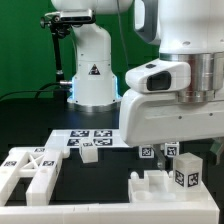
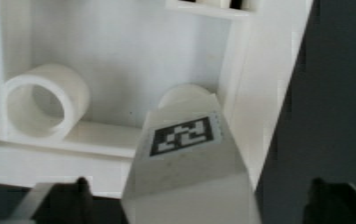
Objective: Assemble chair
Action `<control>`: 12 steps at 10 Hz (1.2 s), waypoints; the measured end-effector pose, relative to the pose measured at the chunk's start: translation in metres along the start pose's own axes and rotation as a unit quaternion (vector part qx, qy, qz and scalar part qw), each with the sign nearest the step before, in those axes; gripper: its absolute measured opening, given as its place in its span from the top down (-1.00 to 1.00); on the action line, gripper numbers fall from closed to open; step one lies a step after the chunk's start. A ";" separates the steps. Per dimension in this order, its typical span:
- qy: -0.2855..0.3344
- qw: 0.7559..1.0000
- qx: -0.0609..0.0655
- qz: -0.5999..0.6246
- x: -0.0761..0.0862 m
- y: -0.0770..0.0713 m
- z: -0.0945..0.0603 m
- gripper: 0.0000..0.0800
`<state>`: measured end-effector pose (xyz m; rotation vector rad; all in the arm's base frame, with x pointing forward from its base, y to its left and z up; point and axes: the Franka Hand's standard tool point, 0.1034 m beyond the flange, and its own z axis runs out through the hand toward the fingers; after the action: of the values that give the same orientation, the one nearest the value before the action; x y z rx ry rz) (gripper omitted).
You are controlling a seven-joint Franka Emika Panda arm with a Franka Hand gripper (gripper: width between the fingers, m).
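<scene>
The chair's loose white parts lie on the black table. In the wrist view a narrow white piece with a marker tag (image 2: 185,136) stands between the fingers of my gripper (image 2: 196,196). The dark fingertips (image 2: 61,200) stand off it on both sides with a gap, so the gripper is open around it. Behind it is a white panel with a round ring (image 2: 40,102). In the exterior view my gripper (image 1: 166,150) hangs low over the tagged white blocks (image 1: 184,174) at the right, and the piece below it is in plain view. A cross-braced frame (image 1: 30,170) lies at the left.
The marker board (image 1: 92,136) lies flat at the table's middle, with a small white block (image 1: 88,153) at its front edge. The robot's white base (image 1: 92,70) stands behind it. A low white part (image 1: 150,186) sits in front of the tagged blocks.
</scene>
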<state>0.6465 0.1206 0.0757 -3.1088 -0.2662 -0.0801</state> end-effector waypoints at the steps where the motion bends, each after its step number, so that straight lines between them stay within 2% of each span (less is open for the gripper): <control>1: 0.000 1.000 0.000 0.003 0.000 0.000 0.000 -0.39; 2: 0.000 1.000 0.000 0.003 0.000 0.000 0.000 0.11; 3: 0.000 1.000 0.000 0.003 0.000 0.000 0.000 0.29; 6: 0.000 1.000 0.000 0.021 0.000 0.000 0.000 0.29; 7: 0.002 0.992 0.007 0.123 0.000 0.001 0.000 0.29; 8: 0.004 0.978 0.009 0.210 0.001 0.001 0.000 0.29; 11: 0.008 0.934 0.015 0.358 0.001 0.003 0.000 0.29; 12: 0.007 0.907 0.016 0.420 0.001 0.002 0.000 0.29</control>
<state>0.6477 0.1188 0.0756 -2.8847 1.0459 -0.0751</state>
